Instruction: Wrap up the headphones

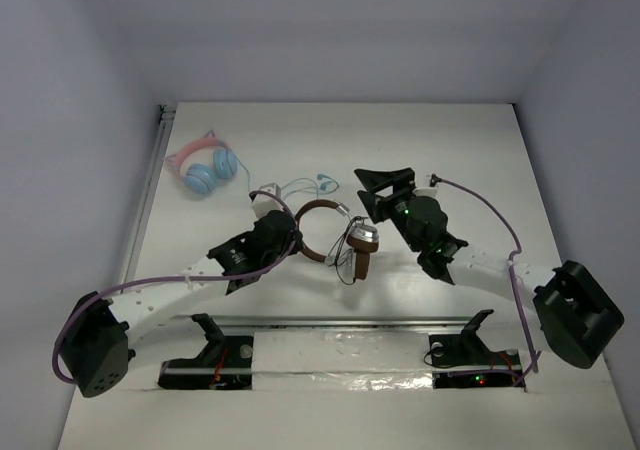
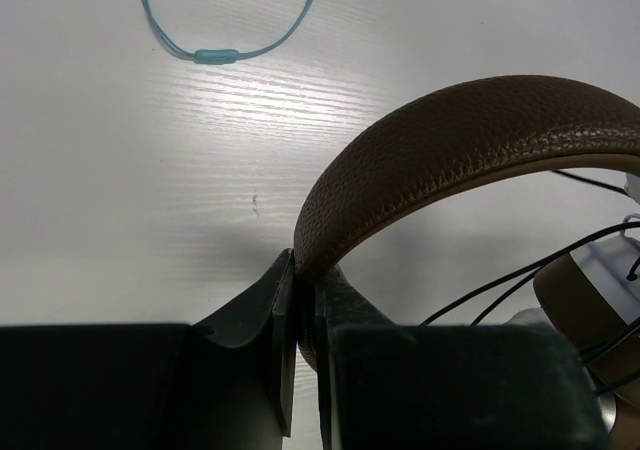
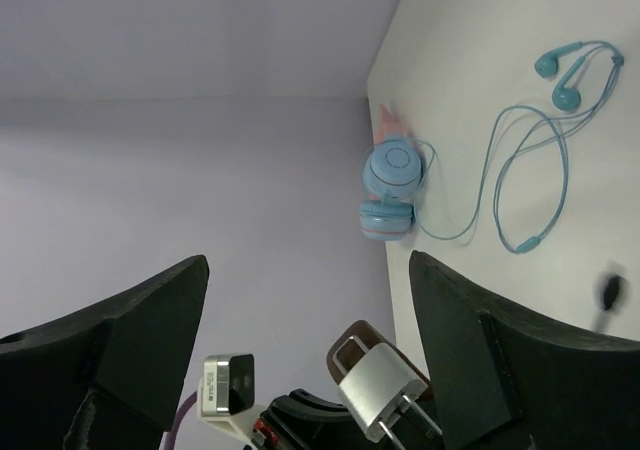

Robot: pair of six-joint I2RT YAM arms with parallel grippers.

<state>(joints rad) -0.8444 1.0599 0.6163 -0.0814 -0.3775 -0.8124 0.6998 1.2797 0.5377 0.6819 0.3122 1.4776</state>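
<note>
I located the headphones [image 1: 364, 238] right of the cat-ear headphones [image 1: 203, 167] in the top view, nearer the arm bases and well apart from them. The brown headband [image 2: 470, 140] arched over. Its side facing the cat-ear headphones was pinched in the left gripper [image 2: 303, 300]. The silver ear cups [image 1: 365, 235] and brown ear pads [image 1: 362, 263] sat together on the side away from them, and the thin black cable [image 2: 500, 288] looped loosely across the cups.

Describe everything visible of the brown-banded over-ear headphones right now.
The over-ear headphones have a brown leather-look headband, brown ear pads, silver ear cups on metal forks, and a thin black cable strung across the cups. They sit mid-way across the white table, the band pinched in the shut left hand.
</note>
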